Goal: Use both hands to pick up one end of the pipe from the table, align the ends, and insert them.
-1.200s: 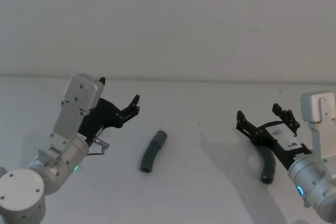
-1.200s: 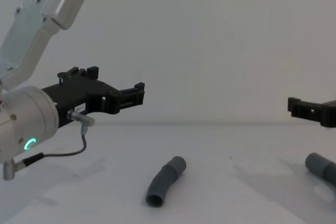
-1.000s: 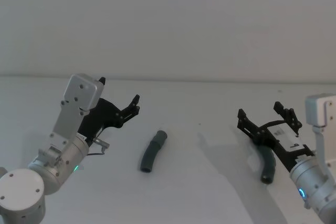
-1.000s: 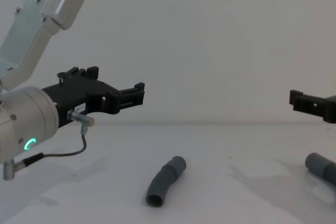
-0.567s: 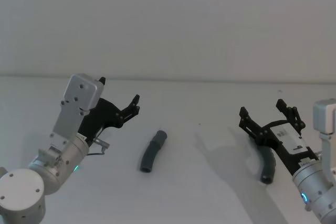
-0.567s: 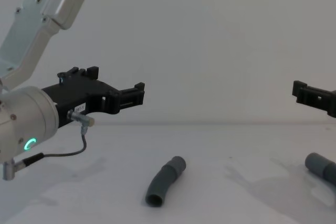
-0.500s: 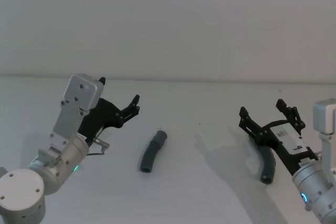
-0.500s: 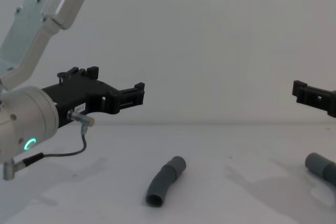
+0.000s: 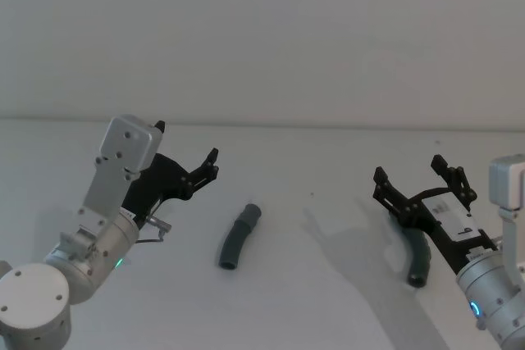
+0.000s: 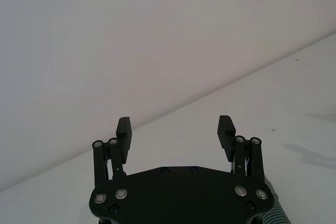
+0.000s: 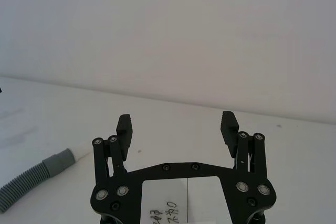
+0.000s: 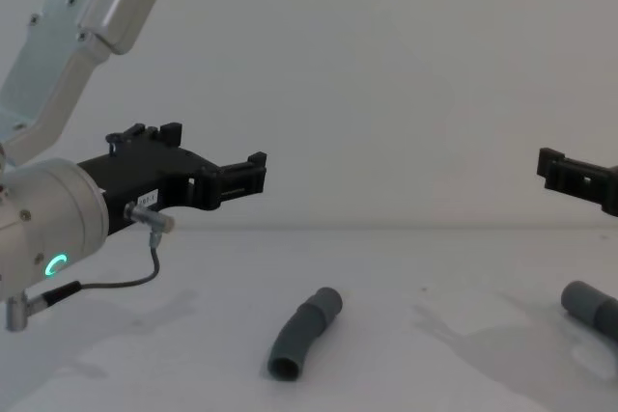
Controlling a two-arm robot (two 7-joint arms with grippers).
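left tool (image 9: 187, 141): black plastic fingers spread, empty, arm angled forward above the matte white table (image 9: 312, 309). Short bent ribbed grey pipe (image 9: 238, 237) lies to its right. right tool (image 9: 408, 171): also spread, hovering over the curved hose (image 9: 420, 258), apart from it.

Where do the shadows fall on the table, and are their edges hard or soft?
Head view: a soft-edged shadow of the right pincer falls on the table, to its left. Chest view: pale, diffuse patches lie right of the short pipe piece. Left wrist view: two faint streaks on the table.
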